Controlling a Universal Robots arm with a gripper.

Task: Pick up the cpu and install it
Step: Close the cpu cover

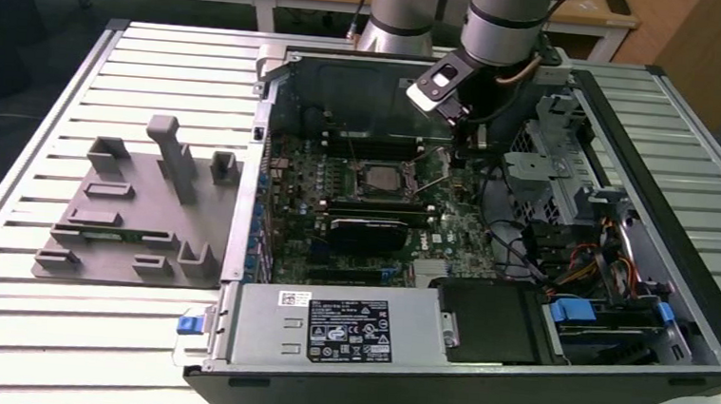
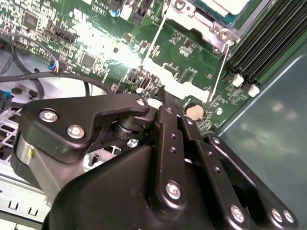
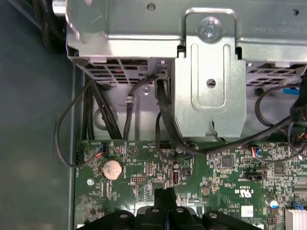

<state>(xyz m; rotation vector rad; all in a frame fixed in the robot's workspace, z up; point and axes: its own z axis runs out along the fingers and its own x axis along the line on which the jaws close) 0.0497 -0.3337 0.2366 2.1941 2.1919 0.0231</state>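
The cpu (image 2: pixel 225 5) lies in the motherboard socket (image 1: pixel 381 177), its pale silver top framed by the metal load plate. The thin socket levers stick out from that frame. My gripper (image 1: pixel 466 150) hangs inside the open computer case, off the socket toward the exterior view's right and above the green board. Its black fingers (image 3: pixel 161 203) are pressed together with nothing between them. In the second wrist view the gripper (image 2: pixel 162 98) sits a short way from the levers' ends, next to a coin battery (image 2: pixel 194 111).
A grey plastic fixture (image 1: pixel 144 206) stands on the slatted table at the exterior view's left. Inside the case are the power supply (image 1: pixel 339 329), a metal drive cage (image 3: pixel 208 72), black cables (image 3: pixel 163 120) and memory slots (image 2: pixel 268 43).
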